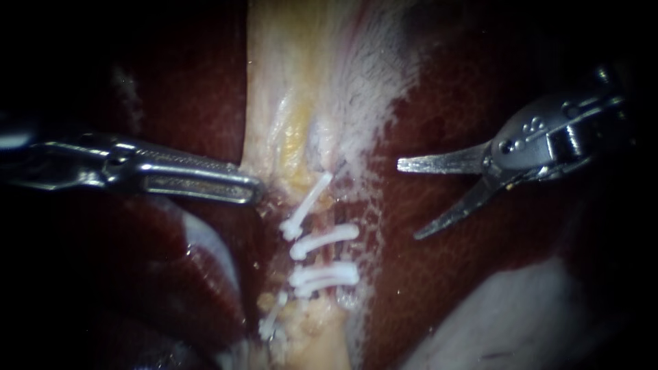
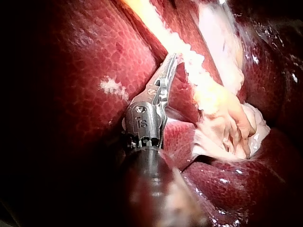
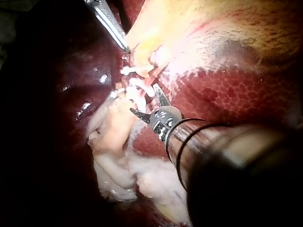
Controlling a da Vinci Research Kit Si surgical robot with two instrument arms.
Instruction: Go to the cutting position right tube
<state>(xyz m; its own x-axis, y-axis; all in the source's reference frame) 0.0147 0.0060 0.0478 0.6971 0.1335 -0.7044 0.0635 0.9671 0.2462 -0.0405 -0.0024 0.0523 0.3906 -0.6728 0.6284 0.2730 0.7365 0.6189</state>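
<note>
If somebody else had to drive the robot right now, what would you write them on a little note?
The left instrument has its jaws shut on the gallbladder at its edge, just above the white clips.
The right instrument has its blades open over the liver, apart from the clips.
Done: the left tube is cut.
Left to do: bring the open blades across to the right tube between the clips.
</note>
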